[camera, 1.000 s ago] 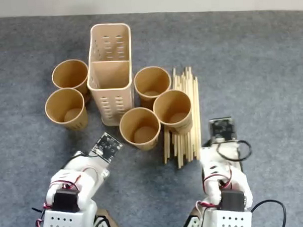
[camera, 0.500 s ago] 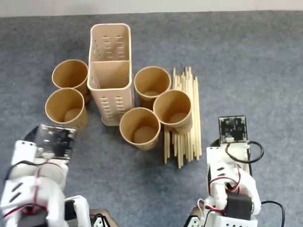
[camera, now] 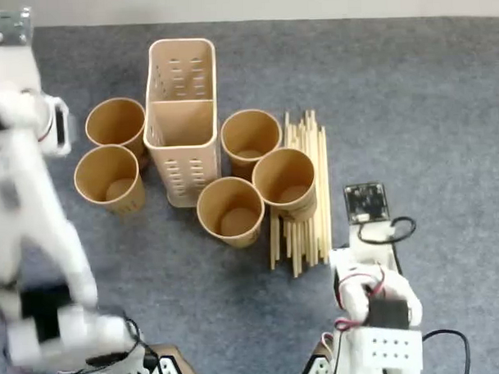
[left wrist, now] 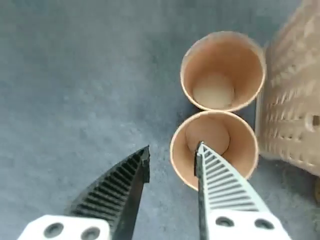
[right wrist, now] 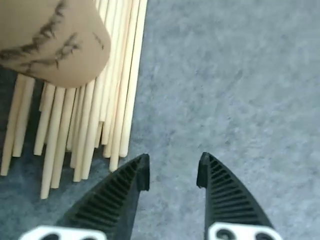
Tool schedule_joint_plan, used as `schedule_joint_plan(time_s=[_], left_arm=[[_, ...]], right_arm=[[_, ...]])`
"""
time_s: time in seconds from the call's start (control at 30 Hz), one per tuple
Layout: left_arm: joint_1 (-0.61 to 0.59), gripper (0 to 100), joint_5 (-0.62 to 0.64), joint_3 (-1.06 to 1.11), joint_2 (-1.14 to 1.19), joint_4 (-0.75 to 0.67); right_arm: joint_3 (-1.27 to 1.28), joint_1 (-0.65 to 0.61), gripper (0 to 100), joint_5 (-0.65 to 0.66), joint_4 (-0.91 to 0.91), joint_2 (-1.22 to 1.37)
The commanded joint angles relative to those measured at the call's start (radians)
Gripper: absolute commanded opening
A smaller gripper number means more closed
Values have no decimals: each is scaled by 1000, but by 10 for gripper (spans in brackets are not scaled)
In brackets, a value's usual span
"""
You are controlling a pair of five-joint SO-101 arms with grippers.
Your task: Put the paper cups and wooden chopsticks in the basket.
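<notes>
White plastic arms — red and black cables, black camera boards — with ribbed fingers, three black, one white.

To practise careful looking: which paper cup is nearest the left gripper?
The paper cup whose rim the left gripper's white finger overlaps, beside the basket; its neighbouring cup lies farther off.
</notes>
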Motion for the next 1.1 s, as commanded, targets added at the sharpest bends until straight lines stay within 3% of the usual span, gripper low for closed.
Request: schedule_joint_plan(time_s=[0.0, 0.2, 0.47, 0.77, 0.9, 1.07], left_arm=[[-36, 183, 32, -156, 205, 35], [-56, 182, 28, -120, 274, 35], [28, 182, 0, 68, 282, 31], [33, 174, -2, 283, 282, -187], [39, 0, -28, 312, 282, -232], [77, 5, -32, 306, 271, -226]], right_arm=[[-15, -15, 173, -29, -104, 197], [-15, -13, 173, -25, -206, 375], [-12, -13, 173, -25, -206, 378], [-8, -15, 173, -23, -206, 378], [-8, -18, 173, -23, -206, 378], [-8, -19, 173, -23, -206, 378]])
